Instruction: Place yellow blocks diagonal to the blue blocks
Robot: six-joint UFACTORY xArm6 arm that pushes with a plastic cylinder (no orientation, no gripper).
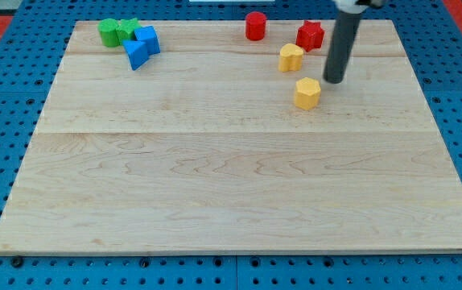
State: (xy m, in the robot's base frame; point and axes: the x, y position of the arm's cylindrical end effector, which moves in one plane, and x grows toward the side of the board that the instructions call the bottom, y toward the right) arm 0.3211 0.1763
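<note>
Two yellow blocks lie at the view's upper right: a yellow hexagon block and a rounded yellow block above it. Two blue blocks sit at the upper left: a blue cube and a blue wedge, touching each other. My tip rests on the board just right of and slightly above the yellow hexagon block, a small gap apart. The rod rises to the view's top edge.
Two green blocks touch the blue ones at the upper left. A red cylinder and a red star block stand near the top edge. The wooden board lies on a blue perforated base.
</note>
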